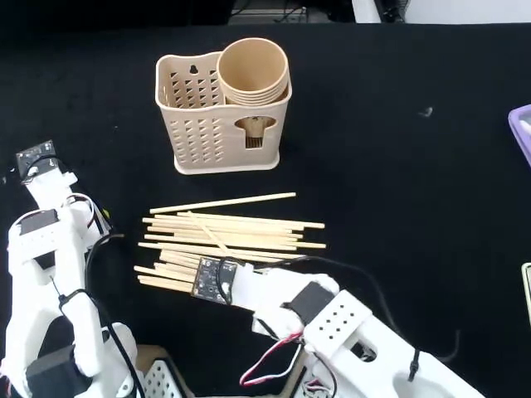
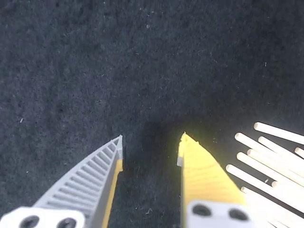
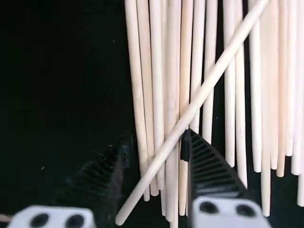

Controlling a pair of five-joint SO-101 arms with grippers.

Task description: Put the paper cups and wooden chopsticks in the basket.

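Basket (image 1: 220,124): stands on the table (image 1: 398,166), at the back and left of the middle.
Cups (image 1: 253,70): stacked one inside another in the right part of the basket, sticking up over its rim.
Chopsticks (image 1: 232,236): lie flat in a pile on the table, in front of the basket and apart from it. Most lie side by side, running left to right. One lies slanted on top of the others.
Right jaws: at the front edge of the pile, near its right end, with a few chopsticks in the gap between them.
Left jaws: over bare table to the left of the pile, with the chopstick ends near one jaw and a gap between the two.
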